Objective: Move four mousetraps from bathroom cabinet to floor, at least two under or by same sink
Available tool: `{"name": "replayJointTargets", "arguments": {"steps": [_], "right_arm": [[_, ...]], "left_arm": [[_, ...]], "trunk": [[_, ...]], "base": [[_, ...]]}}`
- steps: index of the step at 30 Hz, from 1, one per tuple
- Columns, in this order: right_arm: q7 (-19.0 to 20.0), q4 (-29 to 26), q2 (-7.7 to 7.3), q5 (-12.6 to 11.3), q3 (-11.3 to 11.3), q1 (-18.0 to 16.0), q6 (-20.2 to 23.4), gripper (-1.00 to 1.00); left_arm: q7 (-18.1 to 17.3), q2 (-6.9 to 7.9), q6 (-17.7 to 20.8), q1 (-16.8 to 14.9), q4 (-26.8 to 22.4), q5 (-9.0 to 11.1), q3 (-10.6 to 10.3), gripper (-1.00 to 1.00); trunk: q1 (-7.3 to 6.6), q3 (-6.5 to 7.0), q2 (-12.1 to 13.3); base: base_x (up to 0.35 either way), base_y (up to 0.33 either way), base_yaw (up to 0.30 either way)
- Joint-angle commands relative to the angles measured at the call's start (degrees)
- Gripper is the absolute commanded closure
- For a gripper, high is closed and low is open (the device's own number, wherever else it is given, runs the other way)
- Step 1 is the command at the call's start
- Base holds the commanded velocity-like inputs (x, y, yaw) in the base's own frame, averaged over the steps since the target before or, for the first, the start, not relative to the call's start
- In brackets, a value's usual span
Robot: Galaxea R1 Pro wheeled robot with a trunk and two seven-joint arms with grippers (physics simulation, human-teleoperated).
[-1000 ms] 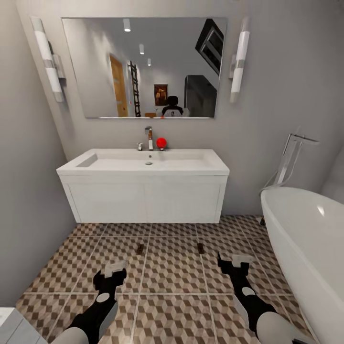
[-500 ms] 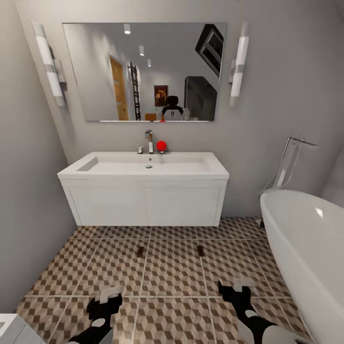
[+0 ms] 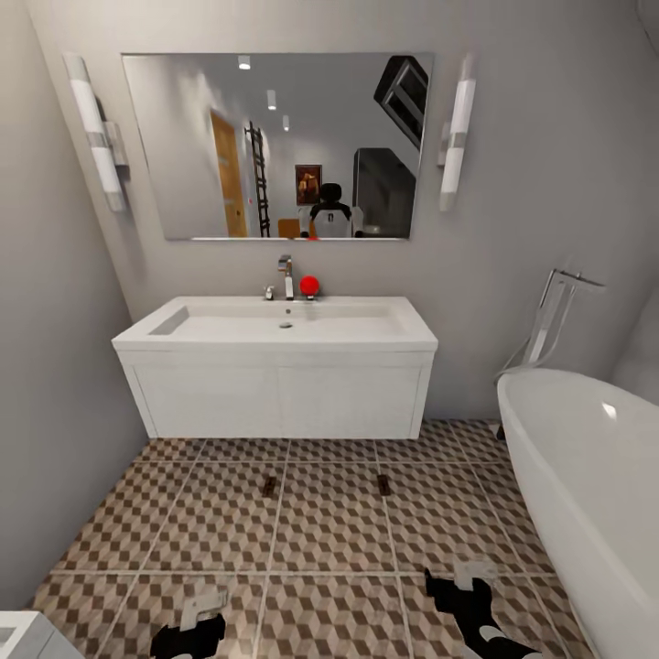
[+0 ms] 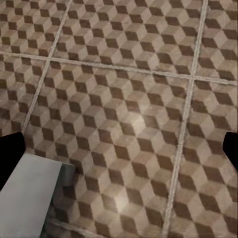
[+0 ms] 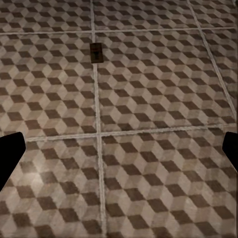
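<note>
Two mousetraps lie on the bathroom floor before the sink, satisfying proximity, while my left gripper and right gripper hang spread, empty.

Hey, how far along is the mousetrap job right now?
Two mousetraps already lie on the tiled floor in front of the sink, so that part looks done. Nothing is in hand: the left gripper and the right gripper look open and empty. Two more mousetraps are left to fetch from the cabinet.
</note>
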Motion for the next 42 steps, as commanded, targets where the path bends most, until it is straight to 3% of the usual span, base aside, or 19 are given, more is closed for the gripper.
{"name": "replayJointTargets", "arguments": {"steps": [1, 12, 25, 42], "right_arm": [[-0.4, 0.3, -0.05, 0.6, -0.3, 0.2, -0.3, -1.0], [-1.4, 1.1, -0.2, 0.7, -0.3, 2.7, -0.3, -1.0], [-2.2, 1.3, -0.28, 0.7, -0.2, 3.6, -0.3, -1.0], [-2.2, 1.3, -0.28, 0.7, -0.1, 3.6, -0.3, -1.0]], "left_arm": [[-0.3, 0.02, -0.5, -0.1, 0.6, 0.5, -0.2, -1.0], [-5.2, 1.01, -0.6, 1.7, 1.8, 0.5, -0.2, -1.0], [-5.7, 0.92, -3.0, 3.6, 1.8, 0.5, -0.2, -1.0], [-5.7, 1.03, -3.4, 4.0, 1.8, 0.5, -0.2, -1.0]], "trunk": [[-0.23, 0.13, 0.4], [-2.65, 2.11, 4.8], [-5.5, 4.44, 10.0], [-9.24, 7.49, 16.8]], "base": [[0.0, 0.0, 0.0], [0.0, 0.0, 0.0], [0.0, 0.0, 0.0], [0.0, 0.0, 0.0]]}}
